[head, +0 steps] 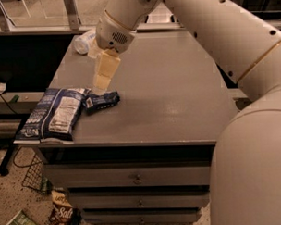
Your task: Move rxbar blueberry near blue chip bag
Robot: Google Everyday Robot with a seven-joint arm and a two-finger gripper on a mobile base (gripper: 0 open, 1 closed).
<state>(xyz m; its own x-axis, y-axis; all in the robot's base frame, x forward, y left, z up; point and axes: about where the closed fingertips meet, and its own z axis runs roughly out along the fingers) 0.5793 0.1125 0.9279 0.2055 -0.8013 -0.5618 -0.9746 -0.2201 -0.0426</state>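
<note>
Where rxbar blueberry (103,100) edges against blue chip bag (55,112), gripper (101,87) hangs, grip unclear.

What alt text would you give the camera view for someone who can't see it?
The robot's gripper is directly over the rxbar blueberry, which lies on the grey table right beside the blue chip bag at a near corner. A clear bottle lies at the far edge.

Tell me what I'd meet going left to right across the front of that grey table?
blue chip bag → rxbar blueberry → bare tabletop → white robot arm. The tool hangs directly over the bar's left end, so it gets no separate place in the order.
</note>
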